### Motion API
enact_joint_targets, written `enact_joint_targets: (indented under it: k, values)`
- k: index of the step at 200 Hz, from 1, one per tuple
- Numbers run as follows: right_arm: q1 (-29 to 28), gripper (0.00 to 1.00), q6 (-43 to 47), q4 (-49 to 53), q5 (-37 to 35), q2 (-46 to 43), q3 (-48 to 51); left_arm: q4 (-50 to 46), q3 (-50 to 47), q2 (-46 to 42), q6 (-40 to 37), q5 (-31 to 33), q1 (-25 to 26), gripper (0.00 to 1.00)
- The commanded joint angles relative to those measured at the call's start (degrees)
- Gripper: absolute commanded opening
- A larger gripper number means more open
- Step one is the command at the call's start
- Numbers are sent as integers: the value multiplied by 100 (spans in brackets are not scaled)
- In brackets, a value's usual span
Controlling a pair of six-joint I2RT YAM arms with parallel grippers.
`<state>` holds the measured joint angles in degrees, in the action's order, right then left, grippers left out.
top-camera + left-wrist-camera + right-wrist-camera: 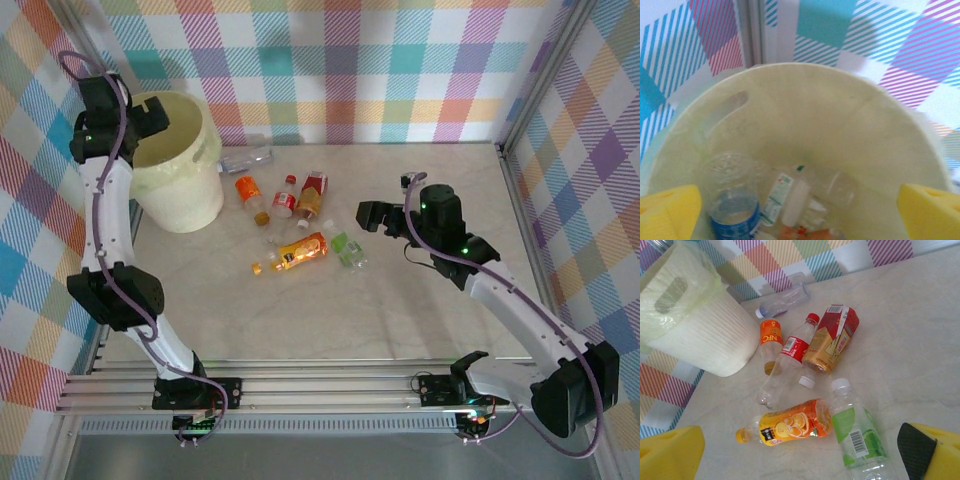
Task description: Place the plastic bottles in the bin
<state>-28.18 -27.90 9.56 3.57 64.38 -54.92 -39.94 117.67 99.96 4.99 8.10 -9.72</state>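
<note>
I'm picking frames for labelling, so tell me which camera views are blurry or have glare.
Left wrist view: soft throughout, the blue-label bottle inside the bin hazy, the yellow left fingertips a blur. Right wrist view: sharper, lettering on the orange-label bottle readable, right fingertips soft. Top view: evenly lit, no strong glare.

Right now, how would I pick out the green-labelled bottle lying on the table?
Find the big cream-yellow round plastic bin at the table's back left; loose bottles lie scattered to its right. At the scatter's right edge, next to the bright orange juice bottle, lies a clear plastic bottle with a white cap. It alone wears a green label.
</note>
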Motion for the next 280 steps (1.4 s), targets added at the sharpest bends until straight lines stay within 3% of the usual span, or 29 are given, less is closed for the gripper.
enact_joint_targets:
  k: [1, 33, 100, 161, 221, 280]
  values:
    - [-14, 100, -58, -60, -76, -176, 91, 382, -414, -508, 534, 392, 442, 100]
    - [-12, 100, -75, -78, -121, -214, 177, 1078, -1371, -1137, 633, 1075, 1391, 100]
    - [-12, 100, 6, -148, -58, -224, 284, 1517, -2601, -1692, 1140, 1954, 3344, 100]
    - [-9, 100, 7, -128, -78, -245, 319, 1625, -3182, -1397, 1849, 2498, 4446, 100]
    - [-12, 100, -93, -235, -357, -382, 481, 1250, -2854, -159, 2425, 2708, 4515, 100]
    - [-11, 100, -69, -106, -338, -409, 484, 781, -2027, 1206, 2876, 2760, 4105, 100]
